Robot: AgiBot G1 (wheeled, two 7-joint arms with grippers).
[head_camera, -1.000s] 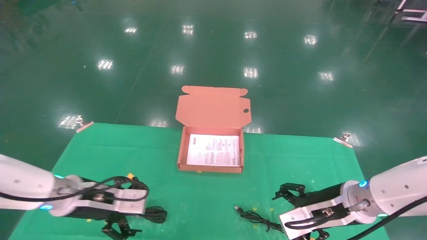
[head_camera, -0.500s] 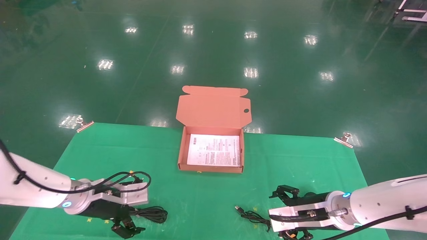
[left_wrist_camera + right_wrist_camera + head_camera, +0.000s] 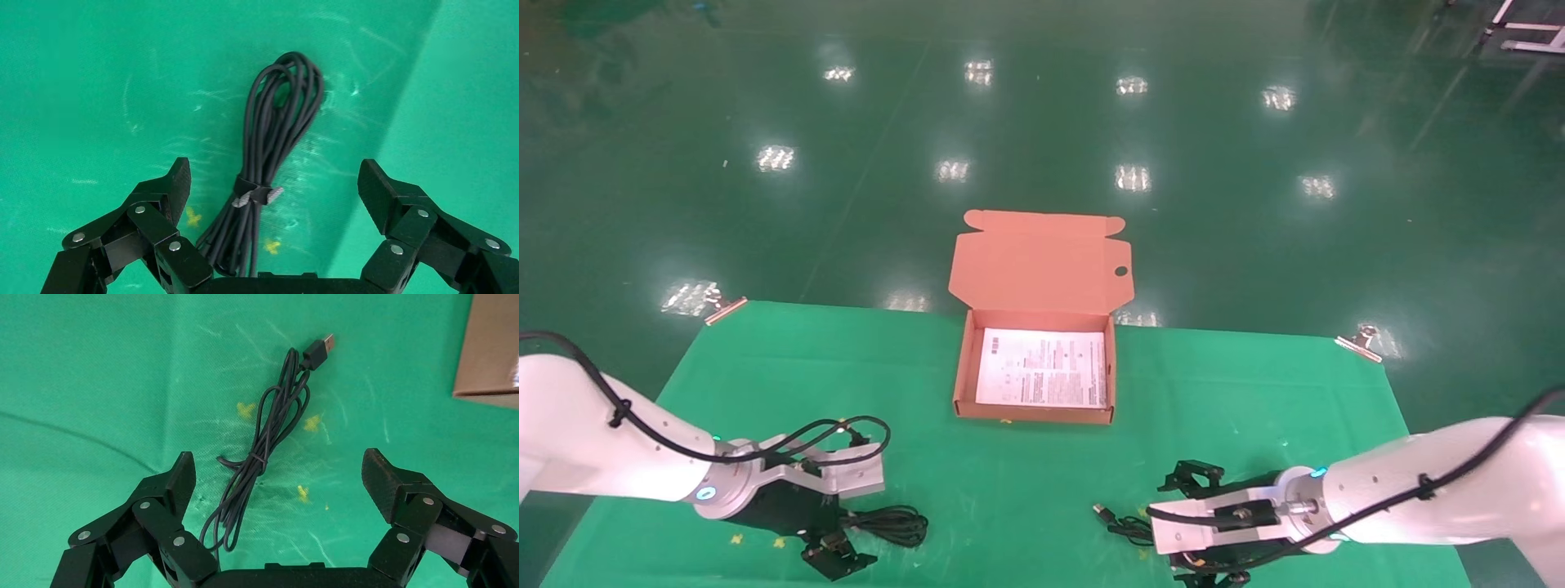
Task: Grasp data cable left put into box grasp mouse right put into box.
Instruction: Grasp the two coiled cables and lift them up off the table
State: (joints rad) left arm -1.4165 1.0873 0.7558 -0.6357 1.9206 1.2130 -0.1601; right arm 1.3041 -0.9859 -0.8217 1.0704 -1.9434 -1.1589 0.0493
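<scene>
Step in hand: approach to both grasps at once; nothing lifted yet.

Item 1. My left gripper (image 3: 272, 184), fingers spread wide and holding nothing, poised above the data cable (image 3: 269, 165). In the left wrist view the bundle lies straight between the two fingers, its small tie wrap about midway. In the head view the left gripper (image 3: 834, 555) sits at roughly 8 o'clock from the box (image 3: 964, 384), the data cable (image 3: 891, 525) on the green cloth (image 3: 764, 367) just beside it.

Item 2. My right gripper (image 3: 278, 478), likewise spread and empty, over the mouse's cord (image 3: 263, 459) and its USB plug (image 3: 318, 350). In the head view the right gripper (image 3: 1209, 576) is at about 5 o'clock from the box, the cord (image 3: 1128, 527) beside it.

Item 3. The box, lid hinged open, a printed sheet (image 3: 1042, 367) lying flat inside (nothing else in it).

Next move, as I judge it: lower each gripper until the fingers straddle their targets, then close. The left should pinch near the tie wrap, so the loops stay together.

View differences: the wrist views show finger spread and alignment, which the head view hides behind my wrists. The head view alone shows the whole way to the box. The mouse body itself appears in no view; I see only its cord, so I cannot tell where the right fingers stand relative to it.
</scene>
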